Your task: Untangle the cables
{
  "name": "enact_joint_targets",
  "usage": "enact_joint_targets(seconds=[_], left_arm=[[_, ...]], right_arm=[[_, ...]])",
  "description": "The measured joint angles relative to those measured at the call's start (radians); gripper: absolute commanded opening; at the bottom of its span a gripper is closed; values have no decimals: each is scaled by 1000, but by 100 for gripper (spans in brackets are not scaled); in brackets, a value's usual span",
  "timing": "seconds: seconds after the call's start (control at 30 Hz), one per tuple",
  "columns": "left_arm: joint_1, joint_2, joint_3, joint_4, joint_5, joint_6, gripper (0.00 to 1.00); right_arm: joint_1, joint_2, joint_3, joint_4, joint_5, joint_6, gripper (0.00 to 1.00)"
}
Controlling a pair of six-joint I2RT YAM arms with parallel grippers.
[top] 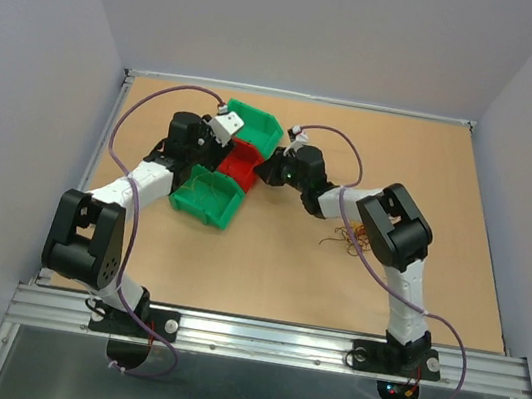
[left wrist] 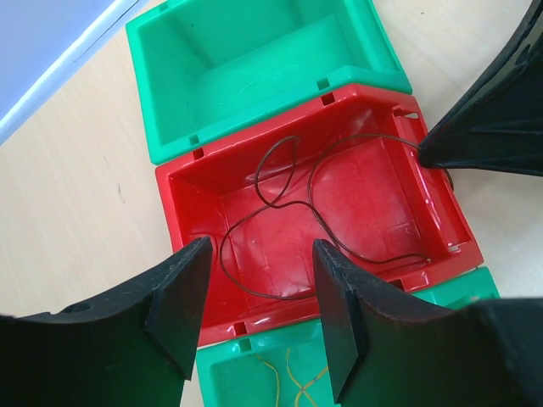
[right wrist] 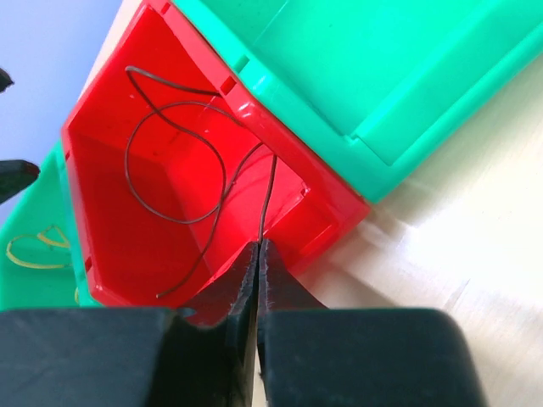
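A long dark brown cable [left wrist: 297,212] lies curled in the red bin [left wrist: 166,216]. My right gripper [right wrist: 259,248] is shut on one end of this cable [right wrist: 265,199] at the red bin's [right wrist: 110,254] right wall. My left gripper [left wrist: 259,284] hangs open above the other side of the red bin, nothing between its fingers [left wrist: 182,297]. Thin yellow cables [left wrist: 293,377] lie in the near green bin [left wrist: 229,373]. A small loose clump of cables [top: 351,238] rests on the table beside the right arm.
A second green bin [left wrist: 254,76], with nothing in it, adjoins the red bin on the far side. The three bins [top: 241,165] stand in a diagonal row at the table's back left. Grey walls enclose the wooden table [top: 265,270].
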Motion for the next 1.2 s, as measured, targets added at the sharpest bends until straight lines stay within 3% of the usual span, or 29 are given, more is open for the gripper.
enact_joint_targets(seconds=[0.37,0.73,1.0,1.2], left_arm=[[26,0,15,0,1,-14,61],[76,0,21,10,5,-45,62],[79,6,21,22,15,-58,61],[85,13,22,25,5,-71,62]], right_arm=[[26,-94,-58,-75,93,-62,0],[31,-155,16,-71,-53,-138,0],[39,2,253,-65,-103,-205,0],[67,156,336,-227,-77,-361,1]])
